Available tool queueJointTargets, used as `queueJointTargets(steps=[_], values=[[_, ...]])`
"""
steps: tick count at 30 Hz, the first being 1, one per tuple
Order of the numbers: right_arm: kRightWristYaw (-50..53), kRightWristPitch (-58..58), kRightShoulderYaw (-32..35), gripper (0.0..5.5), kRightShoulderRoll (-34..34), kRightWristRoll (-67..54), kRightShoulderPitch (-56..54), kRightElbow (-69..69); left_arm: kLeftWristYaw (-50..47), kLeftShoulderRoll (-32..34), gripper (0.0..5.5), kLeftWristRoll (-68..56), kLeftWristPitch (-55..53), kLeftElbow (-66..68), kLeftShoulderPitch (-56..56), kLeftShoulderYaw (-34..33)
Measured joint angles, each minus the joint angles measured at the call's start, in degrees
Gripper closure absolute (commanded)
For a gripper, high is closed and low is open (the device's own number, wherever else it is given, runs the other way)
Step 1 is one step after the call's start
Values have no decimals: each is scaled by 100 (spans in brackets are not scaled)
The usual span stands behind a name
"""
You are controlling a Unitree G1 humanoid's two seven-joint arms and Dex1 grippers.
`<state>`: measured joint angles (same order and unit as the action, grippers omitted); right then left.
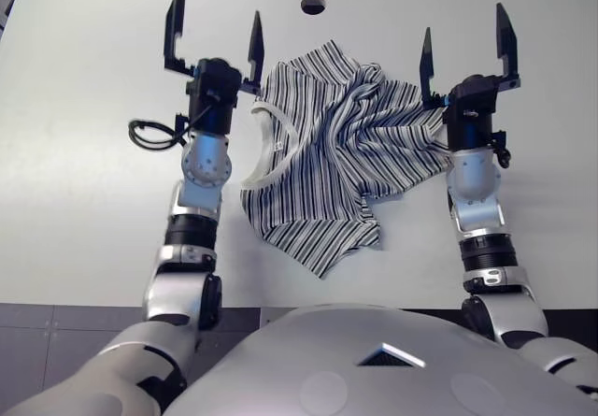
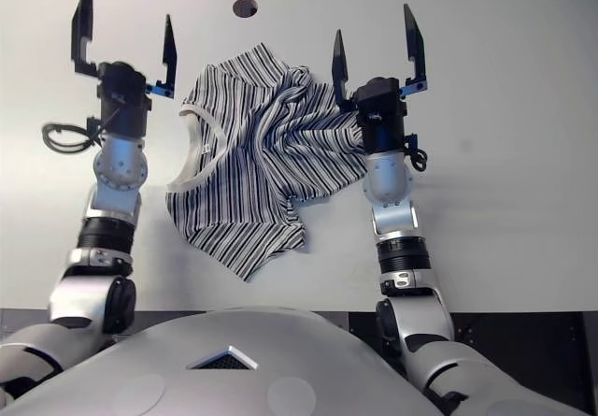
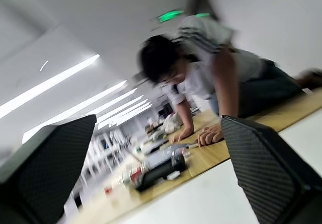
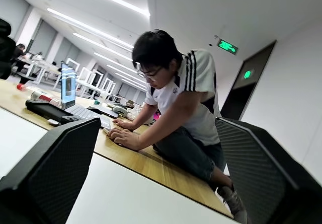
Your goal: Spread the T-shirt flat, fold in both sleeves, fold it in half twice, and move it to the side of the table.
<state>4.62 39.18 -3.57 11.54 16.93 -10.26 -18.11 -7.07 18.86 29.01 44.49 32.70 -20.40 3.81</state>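
Both the black left gripper (image 1: 217, 25) and black right gripper (image 1: 464, 40) hold their fingers wide apart. Eye views show a crumpled black-and-white striped fabric T-shirt (image 1: 327, 154) between them, wrist views the cross-hatched pads (image 4: 55, 173).

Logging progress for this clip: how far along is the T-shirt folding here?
Nothing looks done: the T-shirt lies crumpled on the table. In hand: nothing; the left pincer and right pincer stand open either side of it, holding no cloth. Left: spreading, both sleeve folds, two halvings, the move aside.
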Motion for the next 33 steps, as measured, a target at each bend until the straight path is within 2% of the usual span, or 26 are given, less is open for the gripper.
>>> queueJointTargets(steps=[2,6,11,15,19,23,28,33], values=[[-320,64,-47,130,225,-65,34,386,213,417,94,1065,-125,545,-721,789],[-670,90,-53,130,465,-264,118,1008,399,455,94,2257,-316,2135,-1898,2091],[-1097,117,-275,130,671,-246,351,1348,200,373,94,2768,-605,3392,-2671,2935],[-1790,281,-777,130,987,-431,740,1825,-1,518,94,2796,-665,3632,-2773,3176],[-2526,332,-1302,130,1339,-719,931,2266,-95,1245,94,2323,-219,3011,-2085,3065],[-3232,359,-1929,130,1658,-673,1123,2472,81,2294,94,1403,-93,1275,-428,2485],[-3644,376,-2548,130,1638,531,785,2280,705,3162,94,321,-971,-1374,1973,1551],[-3919,482,-2937,130,1655,1119,237,1914,1210,3472,94,109,-1921,-2854,3288,743]])
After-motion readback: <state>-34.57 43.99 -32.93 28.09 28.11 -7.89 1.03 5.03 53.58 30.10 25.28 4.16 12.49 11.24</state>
